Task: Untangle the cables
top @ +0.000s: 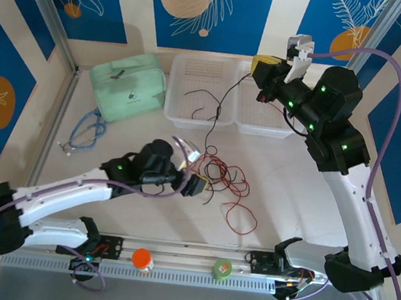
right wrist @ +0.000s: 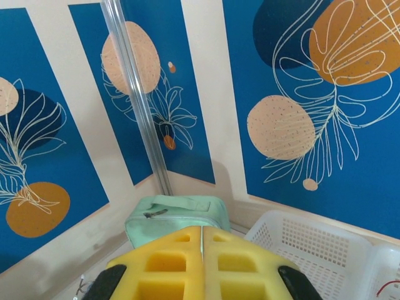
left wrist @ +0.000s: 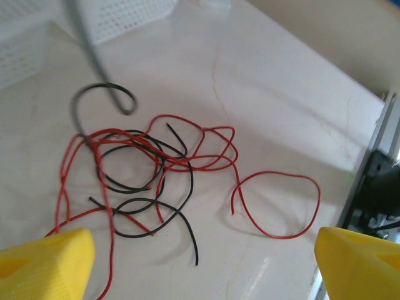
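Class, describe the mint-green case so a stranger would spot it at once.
Find the two white perforated baskets along the far edge of the table. Directly left of them lies the mint-green zip case. It is the only soft, pale-green thing there; the blue-grey cord in front of it is thin and looped.

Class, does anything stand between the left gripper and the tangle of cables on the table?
Nothing visible does. The left gripper hangs open over the cables, with bare table around them. One black cable rises from the tangle to the shut right gripper, off to one side.
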You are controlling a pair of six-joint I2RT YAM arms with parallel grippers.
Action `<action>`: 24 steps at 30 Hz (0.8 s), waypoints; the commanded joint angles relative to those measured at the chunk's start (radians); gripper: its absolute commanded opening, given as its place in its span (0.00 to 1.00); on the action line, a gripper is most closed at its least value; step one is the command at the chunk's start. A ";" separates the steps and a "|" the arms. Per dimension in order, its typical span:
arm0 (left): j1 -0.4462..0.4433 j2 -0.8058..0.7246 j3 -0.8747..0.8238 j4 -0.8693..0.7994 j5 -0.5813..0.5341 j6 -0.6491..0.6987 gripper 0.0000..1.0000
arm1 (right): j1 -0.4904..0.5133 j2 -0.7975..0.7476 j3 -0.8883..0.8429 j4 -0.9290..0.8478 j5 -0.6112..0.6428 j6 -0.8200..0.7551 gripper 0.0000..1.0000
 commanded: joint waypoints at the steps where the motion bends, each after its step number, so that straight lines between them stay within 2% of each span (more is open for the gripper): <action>1: -0.051 0.075 0.039 0.173 -0.091 0.080 0.92 | 0.014 -0.012 0.027 -0.038 0.003 -0.020 0.00; 4: -0.056 0.125 0.046 0.284 -0.199 0.060 0.95 | 0.020 -0.023 0.016 -0.039 0.008 -0.013 0.00; 9: -0.052 0.199 0.103 0.305 -0.445 0.065 0.96 | 0.032 -0.045 0.001 -0.040 0.014 -0.009 0.00; 11: -0.042 0.219 0.113 0.322 -0.476 0.066 0.96 | 0.035 -0.055 -0.001 -0.042 0.016 -0.009 0.00; 13: -0.028 0.241 0.123 0.334 -0.489 0.062 0.92 | 0.037 -0.065 -0.003 -0.044 0.017 -0.010 0.00; 14: -0.019 0.251 0.129 0.334 -0.491 0.060 0.86 | 0.037 -0.070 -0.003 -0.047 0.019 -0.013 0.00; 15: -0.009 0.261 0.132 0.331 -0.494 0.057 0.74 | 0.037 -0.077 0.000 -0.052 0.022 -0.015 0.00; 16: 0.001 0.265 0.131 0.329 -0.493 0.053 0.61 | 0.037 -0.082 0.003 -0.058 0.027 -0.019 0.00; 18: 0.020 0.262 0.118 0.320 -0.497 0.042 0.29 | 0.037 -0.098 0.011 -0.074 0.049 -0.034 0.00; 20: 0.039 0.239 0.088 0.314 -0.500 0.030 0.04 | 0.037 -0.113 0.023 -0.094 0.079 -0.055 0.00; 21: 0.049 0.222 0.067 0.313 -0.505 0.024 0.00 | 0.037 -0.123 0.029 -0.104 0.100 -0.068 0.00; 24: 0.083 0.155 0.002 0.310 -0.498 0.013 0.00 | 0.031 -0.153 0.043 -0.126 0.160 -0.102 0.00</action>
